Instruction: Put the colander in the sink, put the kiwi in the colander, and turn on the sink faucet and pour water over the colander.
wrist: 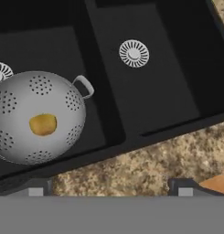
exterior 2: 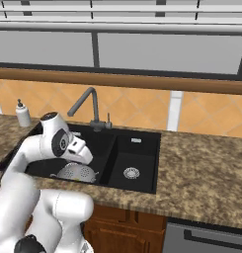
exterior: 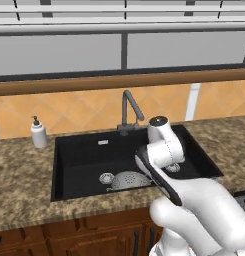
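Two fingertips (wrist: 38, 186) sit cut off at 6 o'clock in the hand view, set wide apart and holding nothing. The arm partly hides the colander (exterior: 128, 180) from the base. The kiwi (wrist: 43, 124) lies inside the colander, in the sink's (wrist: 145, 114) large basin near its front edge. Small basin bare.

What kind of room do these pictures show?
Most likely a kitchen: a black double-basin sink with a dark grey gooseneck faucet is set in a speckled stone counter, and a shiny perforated metal colander lies in the sink.
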### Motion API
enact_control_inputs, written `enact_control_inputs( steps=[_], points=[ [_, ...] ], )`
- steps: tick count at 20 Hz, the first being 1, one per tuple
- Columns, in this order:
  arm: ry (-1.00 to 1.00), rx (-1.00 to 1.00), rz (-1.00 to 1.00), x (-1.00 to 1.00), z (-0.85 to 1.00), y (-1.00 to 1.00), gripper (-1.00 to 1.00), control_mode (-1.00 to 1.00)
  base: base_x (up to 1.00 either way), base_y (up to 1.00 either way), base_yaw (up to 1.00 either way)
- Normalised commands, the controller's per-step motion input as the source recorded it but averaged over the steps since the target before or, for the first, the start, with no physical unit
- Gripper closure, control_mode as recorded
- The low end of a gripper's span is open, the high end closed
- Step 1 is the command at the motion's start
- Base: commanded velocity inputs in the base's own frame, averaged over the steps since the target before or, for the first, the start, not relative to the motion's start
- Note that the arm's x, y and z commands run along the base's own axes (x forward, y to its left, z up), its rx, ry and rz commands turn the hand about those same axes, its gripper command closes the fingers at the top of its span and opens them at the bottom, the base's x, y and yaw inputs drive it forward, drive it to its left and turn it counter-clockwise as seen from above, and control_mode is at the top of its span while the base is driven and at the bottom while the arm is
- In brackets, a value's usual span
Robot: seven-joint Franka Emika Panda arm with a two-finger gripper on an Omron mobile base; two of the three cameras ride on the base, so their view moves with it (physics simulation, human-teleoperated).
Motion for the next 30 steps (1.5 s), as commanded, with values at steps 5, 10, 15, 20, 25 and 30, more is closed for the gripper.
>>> enact_control_inputs(
  steps=[5,10,15,20,25,30],
  points=[
    [-0.15,0.17,0.08,0.21,0.56,-0.92,-1.00,-1.00,0.00,0.00,0.00],
    [-0.11,0.34,0.13,0.74,0.41,-0.53,-1.00,-1.00,0.00,0.00,0.00],
    [-0.04,0.36,0.12,0.77,0.62,-0.14,-1.00,-1.00,0.00,0.00,0.00],
    [0.00,0.33,0.09,0.63,0.61,0.01,-1.00,-1.00,0.00,0.00,0.00],
    [0.00,0.24,0.05,0.47,0.34,0.00,-1.00,-1.00,0.00,0.00,0.00],
    [0.00,0.14,0.05,0.23,0.00,0.17,-1.00,-1.00,0.00,0.00,0.00]
  ],
)
